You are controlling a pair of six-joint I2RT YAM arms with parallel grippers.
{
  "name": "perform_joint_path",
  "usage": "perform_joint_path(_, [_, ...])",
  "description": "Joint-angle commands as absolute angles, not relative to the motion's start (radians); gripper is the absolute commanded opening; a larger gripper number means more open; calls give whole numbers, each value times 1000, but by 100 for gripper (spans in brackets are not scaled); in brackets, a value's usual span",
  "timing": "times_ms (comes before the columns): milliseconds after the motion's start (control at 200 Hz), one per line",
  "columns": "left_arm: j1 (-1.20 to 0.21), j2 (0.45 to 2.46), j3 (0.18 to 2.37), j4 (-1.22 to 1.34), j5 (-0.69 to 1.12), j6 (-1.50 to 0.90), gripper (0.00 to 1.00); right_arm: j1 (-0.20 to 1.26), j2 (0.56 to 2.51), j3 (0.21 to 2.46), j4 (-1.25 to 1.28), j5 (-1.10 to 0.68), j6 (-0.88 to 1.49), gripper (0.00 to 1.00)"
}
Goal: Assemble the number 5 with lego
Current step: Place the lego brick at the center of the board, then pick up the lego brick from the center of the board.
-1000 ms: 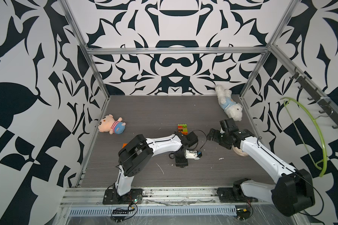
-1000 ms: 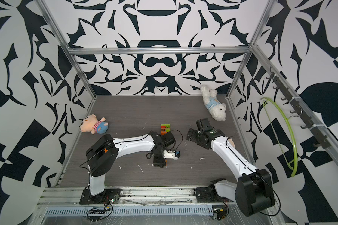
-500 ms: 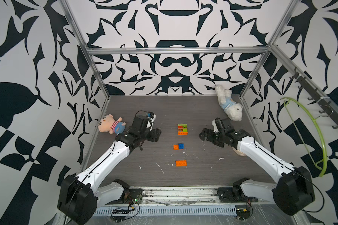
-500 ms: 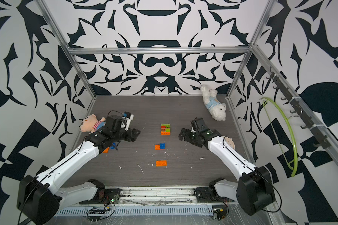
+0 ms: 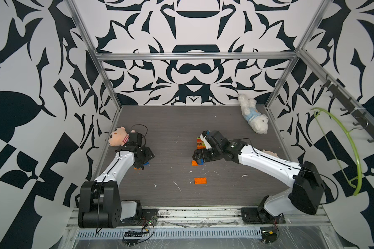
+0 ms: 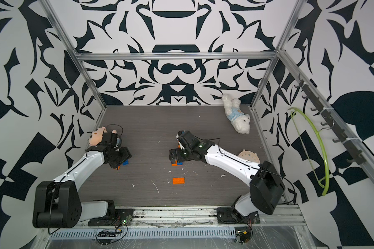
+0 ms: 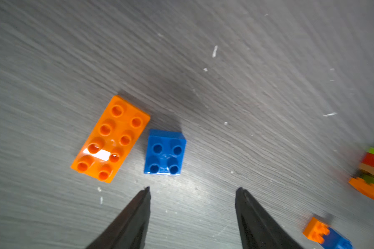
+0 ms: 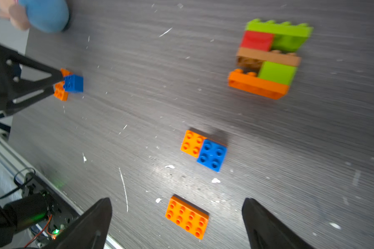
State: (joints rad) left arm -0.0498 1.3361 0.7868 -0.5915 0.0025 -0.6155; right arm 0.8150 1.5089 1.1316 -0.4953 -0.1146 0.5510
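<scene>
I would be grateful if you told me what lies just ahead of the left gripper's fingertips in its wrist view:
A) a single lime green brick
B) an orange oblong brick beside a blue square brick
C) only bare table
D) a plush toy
B: the left wrist view shows an orange oblong brick lying studs up beside a blue square brick, just ahead of the open, empty left gripper.

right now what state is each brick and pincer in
left pincer, open, empty
right pincer, open, empty
orange oblong brick, loose, studs up
blue square brick, loose, studs up
orange-blue pair, blue stacked on orange
lone orange brick, loose, flat
multicolour stack, joined, lying on its side
</scene>
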Motion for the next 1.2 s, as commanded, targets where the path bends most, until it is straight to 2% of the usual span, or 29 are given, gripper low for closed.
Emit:
perform_joint_path(0, [-46, 1383, 839, -663, -58, -574, 67, 843, 1534, 1192, -475, -95, 535, 99])
perform_joint_path(175, [-46, 1451, 866, -663, -61, -518, 66, 873, 1581, 1233, -475, -106, 540, 99])
perform_joint_path(380, [-46, 1533, 917, -674, -44, -463, 55, 880, 1602, 1247, -479, -112, 548, 99])
perform_joint_path(910, [-46, 1598, 957, -691, -84, -422, 55, 883, 1604, 1246, -491, -107, 555, 99])
perform_joint_path(1195, [-47, 1575, 945, -673, -37, -411, 55, 882, 1606, 1245, -492, -104, 558, 99])
